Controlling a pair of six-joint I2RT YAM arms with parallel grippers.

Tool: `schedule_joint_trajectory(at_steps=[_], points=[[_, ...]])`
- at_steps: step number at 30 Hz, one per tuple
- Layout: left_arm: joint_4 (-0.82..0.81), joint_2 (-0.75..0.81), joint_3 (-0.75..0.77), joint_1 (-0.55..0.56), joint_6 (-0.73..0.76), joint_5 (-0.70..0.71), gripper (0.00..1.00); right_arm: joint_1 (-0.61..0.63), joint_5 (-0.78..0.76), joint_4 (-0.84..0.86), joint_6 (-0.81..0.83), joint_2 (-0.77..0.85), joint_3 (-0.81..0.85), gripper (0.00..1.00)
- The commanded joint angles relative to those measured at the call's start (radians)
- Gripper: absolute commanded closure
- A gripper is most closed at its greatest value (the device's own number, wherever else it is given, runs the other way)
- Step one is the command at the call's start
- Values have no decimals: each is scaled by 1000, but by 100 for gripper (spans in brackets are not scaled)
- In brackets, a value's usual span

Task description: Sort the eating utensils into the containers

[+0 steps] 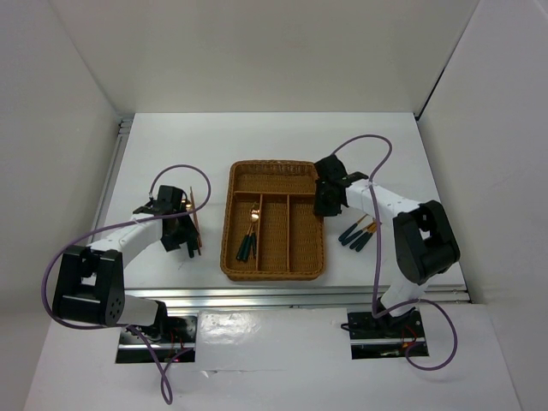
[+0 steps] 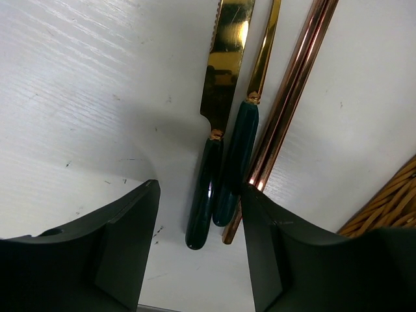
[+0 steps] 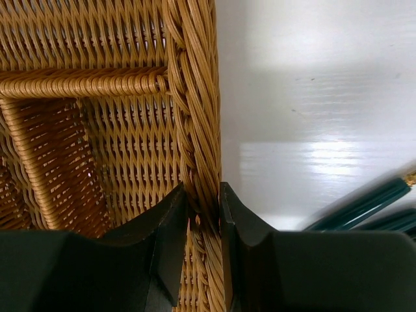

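Note:
The woven wicker tray (image 1: 313, 267) lies mid-table, with teal-handled gold utensils (image 1: 249, 239) in its left long slot. My right gripper (image 1: 327, 197) is shut on the tray's right rim (image 3: 198, 130), one finger inside and one outside. Several teal-handled utensils (image 1: 359, 233) lie right of the tray; their handles (image 3: 364, 207) show in the right wrist view. My left gripper (image 2: 198, 253) is open just above the table, left of the tray. Between its fingers lie a gold-bladed knife (image 2: 214, 130), a second teal-handled utensil (image 2: 239, 153) and the reddish-brown chopsticks (image 2: 289, 97).
White walls close the table on three sides. A metal rail runs along the table's left edge (image 1: 113, 171) and front edge (image 1: 308, 295). The tray's corner (image 2: 387, 205) shows right of the left gripper. Purple cables loop over both arms.

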State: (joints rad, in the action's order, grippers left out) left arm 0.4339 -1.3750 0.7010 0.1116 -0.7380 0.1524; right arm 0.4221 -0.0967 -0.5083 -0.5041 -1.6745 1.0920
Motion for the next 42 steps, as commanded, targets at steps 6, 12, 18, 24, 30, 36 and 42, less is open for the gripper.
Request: schedule_joint_trajectory(at_steps=[6,12,18,24,30,36,42], points=[[16,45,-8,-6,-9,15,35,-26,-23,1,24,35,-12,58],[34,137,-29,-6,-20,36,36,-26,-12,-9,45,67,8,50],[34,108,-40,-15,-40,47,41,-26,-12,-18,45,76,19,49],[13,39,-40,-15,-51,35,46,-26,-21,-18,45,67,28,49],[3,-1,-31,-15,-20,26,47,-26,-32,-18,45,67,28,49],[25,-61,1,-15,-20,36,53,-26,-41,-18,45,58,28,49],[25,-93,2,-15,-29,36,64,-26,-41,-27,45,58,28,49]])
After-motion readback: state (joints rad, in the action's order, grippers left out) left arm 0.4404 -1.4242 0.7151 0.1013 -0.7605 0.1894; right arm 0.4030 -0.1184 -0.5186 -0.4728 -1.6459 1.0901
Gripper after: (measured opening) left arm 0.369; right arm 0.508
